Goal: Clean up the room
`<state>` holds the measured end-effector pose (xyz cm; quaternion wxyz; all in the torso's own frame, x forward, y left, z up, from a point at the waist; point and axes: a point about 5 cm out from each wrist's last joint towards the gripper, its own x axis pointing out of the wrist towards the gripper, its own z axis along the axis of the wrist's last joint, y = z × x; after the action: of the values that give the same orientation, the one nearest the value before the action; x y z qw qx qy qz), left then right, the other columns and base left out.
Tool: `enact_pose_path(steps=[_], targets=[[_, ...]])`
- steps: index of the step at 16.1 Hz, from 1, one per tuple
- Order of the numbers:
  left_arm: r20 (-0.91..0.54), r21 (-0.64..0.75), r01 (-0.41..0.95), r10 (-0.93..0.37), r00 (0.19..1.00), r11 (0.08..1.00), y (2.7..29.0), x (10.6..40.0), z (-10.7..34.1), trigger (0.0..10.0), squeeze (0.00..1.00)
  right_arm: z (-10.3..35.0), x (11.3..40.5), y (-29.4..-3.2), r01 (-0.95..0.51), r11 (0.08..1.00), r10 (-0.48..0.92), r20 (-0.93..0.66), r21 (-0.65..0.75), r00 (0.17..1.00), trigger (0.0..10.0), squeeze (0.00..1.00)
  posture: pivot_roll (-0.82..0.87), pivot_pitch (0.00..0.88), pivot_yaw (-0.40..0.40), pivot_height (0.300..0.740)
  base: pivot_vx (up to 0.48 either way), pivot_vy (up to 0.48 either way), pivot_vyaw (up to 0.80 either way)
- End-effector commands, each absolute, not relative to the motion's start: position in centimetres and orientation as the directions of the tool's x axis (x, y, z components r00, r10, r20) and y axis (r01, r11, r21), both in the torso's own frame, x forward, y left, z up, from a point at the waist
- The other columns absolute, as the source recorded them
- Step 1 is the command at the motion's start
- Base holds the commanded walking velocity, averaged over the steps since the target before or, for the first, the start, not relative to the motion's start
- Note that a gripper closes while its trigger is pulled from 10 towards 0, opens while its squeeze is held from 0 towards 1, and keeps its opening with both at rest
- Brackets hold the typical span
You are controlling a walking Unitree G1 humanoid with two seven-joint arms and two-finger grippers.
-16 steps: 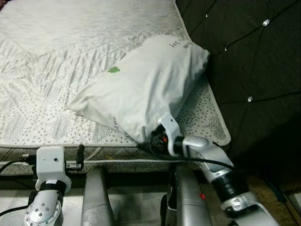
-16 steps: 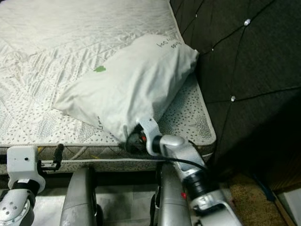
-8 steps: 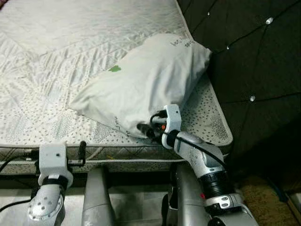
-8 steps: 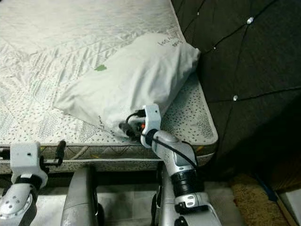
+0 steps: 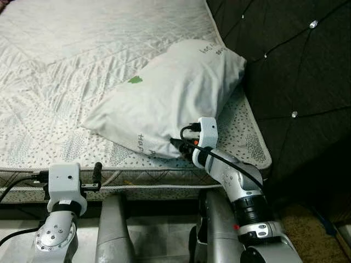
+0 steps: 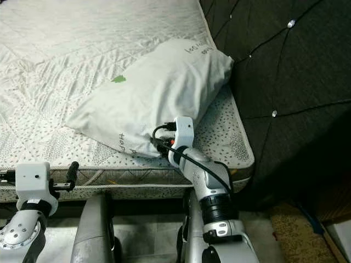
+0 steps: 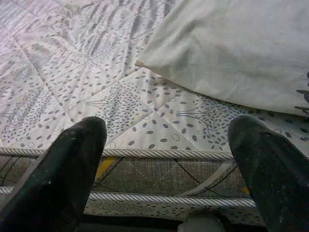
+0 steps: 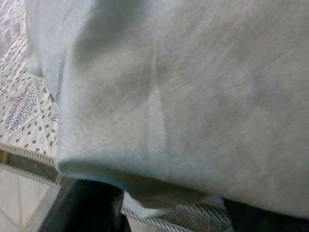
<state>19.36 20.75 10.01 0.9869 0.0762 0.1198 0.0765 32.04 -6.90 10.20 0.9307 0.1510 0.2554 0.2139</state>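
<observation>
There was one pillow (image 5: 170, 98), white with a single green mark (image 5: 134, 80) on its cover, and it lay on the one bed (image 5: 60, 66), a bare quilted mattress. One dark tufted headboard (image 5: 296, 71) stood behind, with four shiny buttons (image 5: 313, 24) catching the light. Two tools were there, the left tool (image 7: 159, 183) and the right tool (image 5: 176, 143).

pillow (image 5: 170, 93) print, corner farthest from the right gripper (image 5: 176, 144), by the headboard (image 5: 296, 71): dark handwriting-style lettering, too small and tilted to read.
pillow print, near edge just beside the right gripper's fingers: dark letters, seemingly "Hap…", the rest hidden behind the gripper.
pillow mark, upper face: a small green patch, no legible text.
mattress (image 5: 66, 66): dotted and leaf pattern, no writing.
</observation>
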Motion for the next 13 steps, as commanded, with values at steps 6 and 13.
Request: enact_pose_path(steps=[6, 13], targets=[[-0.205, 0.172, -0.120, 0.154, 0.967, 0.978, 20.6, 20.2, 10.2, 10.0, 0.00, 11.4, 32.8, -6.7, -0.318, 0.871, 0.451, -0.356, 0.375, 0.818, 0.0, 0.00, 0.10, 0.046, -0.051, 0.543, 0.000, 0.000, 0.00], [-0.184, 0.177, -0.134, 0.167, 0.969, 0.975, 21.1, 20.9, 10.4, 10.0, 0.00, 18.5, 38.8, -13.6, -0.108, 0.987, 0.119, -0.089, 0.115, 0.989, 0.0, 0.00, 0.10, 0.029, -0.046, 0.543, 0.000, 0.000, 0.00]])
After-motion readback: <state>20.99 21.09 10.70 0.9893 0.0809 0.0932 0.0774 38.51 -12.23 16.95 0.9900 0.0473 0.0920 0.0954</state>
